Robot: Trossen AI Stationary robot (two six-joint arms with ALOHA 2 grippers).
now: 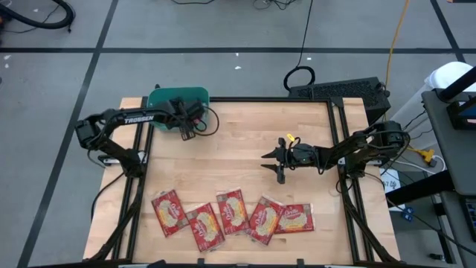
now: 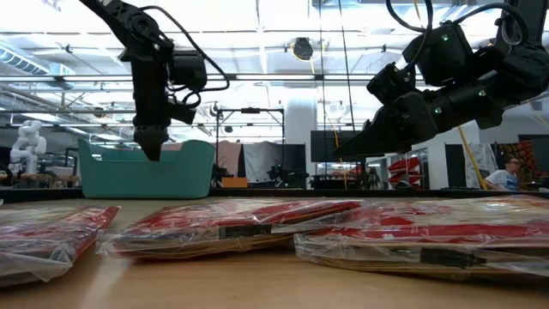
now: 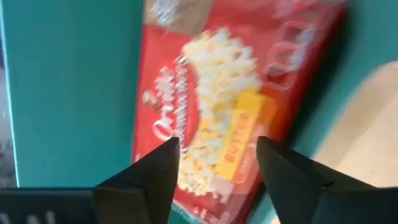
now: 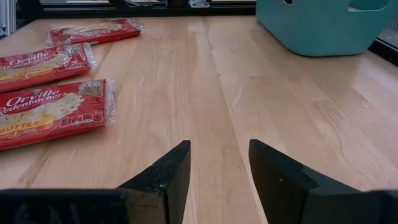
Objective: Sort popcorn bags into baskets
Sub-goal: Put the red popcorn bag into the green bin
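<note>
A teal basket [image 1: 177, 95] stands at the table's far left corner. One red popcorn bag [image 3: 224, 93] lies flat inside it, picture side up. My left gripper [image 1: 186, 126] hangs open over the basket's near side, fingers pointing down above that bag [image 3: 217, 146]. Several more red popcorn bags [image 1: 232, 212] lie flat in a row along the near edge. My right gripper [image 1: 271, 165] is open and held above the middle of the table, clear of the bags, facing the basket [image 4: 323, 25].
Bare wood lies between the row of bags [image 4: 50, 112] and the basket. Black rails run along the table's left and right sides. A black keyboard-like box [image 1: 338, 91] sits past the far right corner.
</note>
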